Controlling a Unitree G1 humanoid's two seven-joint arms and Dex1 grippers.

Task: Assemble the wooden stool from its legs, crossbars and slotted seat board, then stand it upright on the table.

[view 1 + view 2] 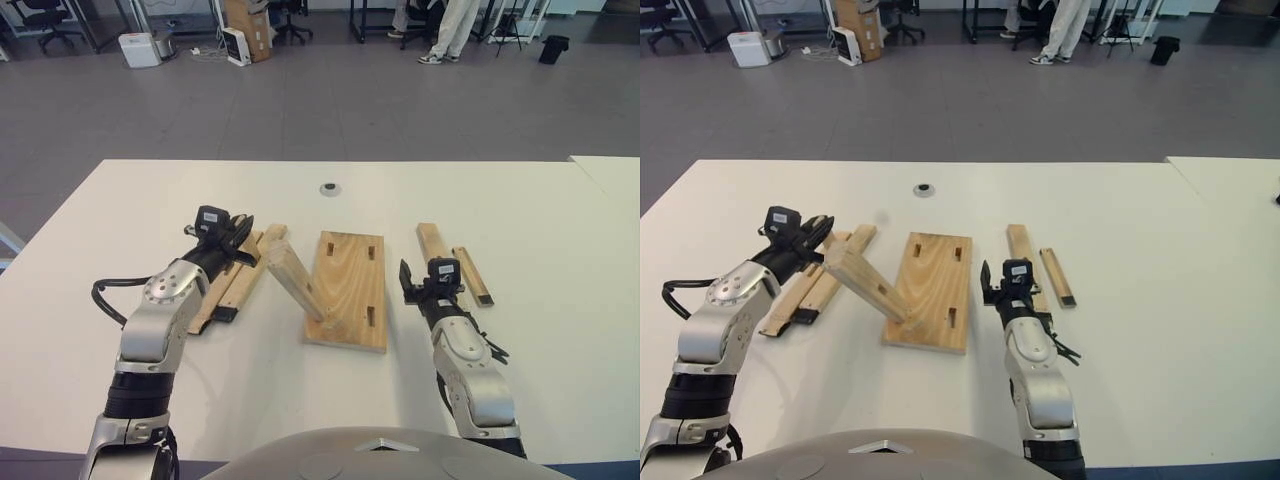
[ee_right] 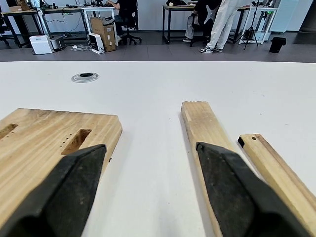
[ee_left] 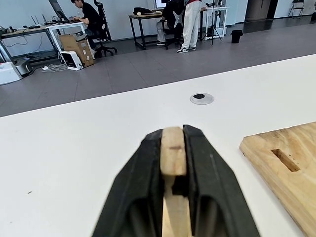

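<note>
Wooden stick (image 1: 295, 282) clamped in left end effector (image 3: 173, 136), leg tilted onto slotted seat board (image 1: 355, 270); right end effector (image 2: 148, 148) apart.

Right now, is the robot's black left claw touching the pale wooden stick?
Touching. The left wrist view shows the left gripper clamped on the pale wooden stick, pressing both its sides with no gap.

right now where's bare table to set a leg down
Bare: the far table beyond the grommet, and right of the crossbar. Crowded: between the seat board and the left pile, where the leg slants.
</note>
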